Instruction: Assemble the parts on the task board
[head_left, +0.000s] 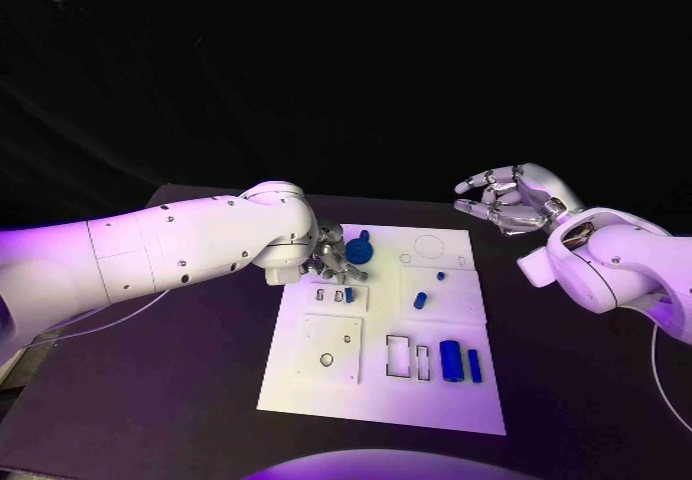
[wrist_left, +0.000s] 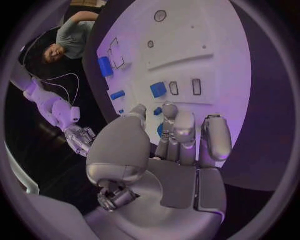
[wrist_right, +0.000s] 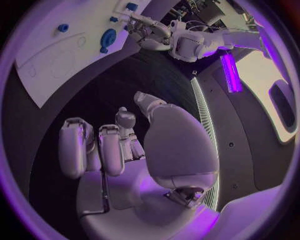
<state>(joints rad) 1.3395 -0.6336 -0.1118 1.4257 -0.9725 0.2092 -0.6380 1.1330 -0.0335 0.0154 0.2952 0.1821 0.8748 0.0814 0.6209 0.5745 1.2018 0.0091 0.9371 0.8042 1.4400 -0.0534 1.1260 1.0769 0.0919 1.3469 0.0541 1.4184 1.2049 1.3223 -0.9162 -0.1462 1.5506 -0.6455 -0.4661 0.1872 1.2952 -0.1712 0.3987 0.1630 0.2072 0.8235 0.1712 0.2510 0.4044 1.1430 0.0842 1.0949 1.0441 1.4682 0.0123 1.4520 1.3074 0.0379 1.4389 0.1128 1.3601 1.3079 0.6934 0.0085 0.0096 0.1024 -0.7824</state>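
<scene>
Because the left hand (head_left: 330, 258) hangs low over the far left part of the task board (head_left: 378, 405), its fingers reaching down beside the round blue part (head_left: 358, 250) and just above a small blue part (head_left: 349, 294) at the little slots, my judgement is that it is placed there to pick up or seat one of these pieces — though whether the fingers actually pinch anything I cannot tell, even though the fingertips show in the left wrist view. The right hand (head_left: 513, 198) is raised off the board's far right corner, well apart from every part, fingers spread and curled loosely around nothing; it looks parked clear so the left arm has room. The other parts lie loose on the white plate: a larger blue cylinder (head_left: 450, 360) and a slim blue bar (head_left: 473, 366) side by side near the rectangular cut-outs (head_left: 405, 358), and a short blue peg (head_left: 420, 299) toward the middle — probably laid out beside the recesses they belong to. Most recesses look unfilled, so the assembly seems at an early stage. No brand, label or readable writing shows on the board, the parts or the arms.
</scene>
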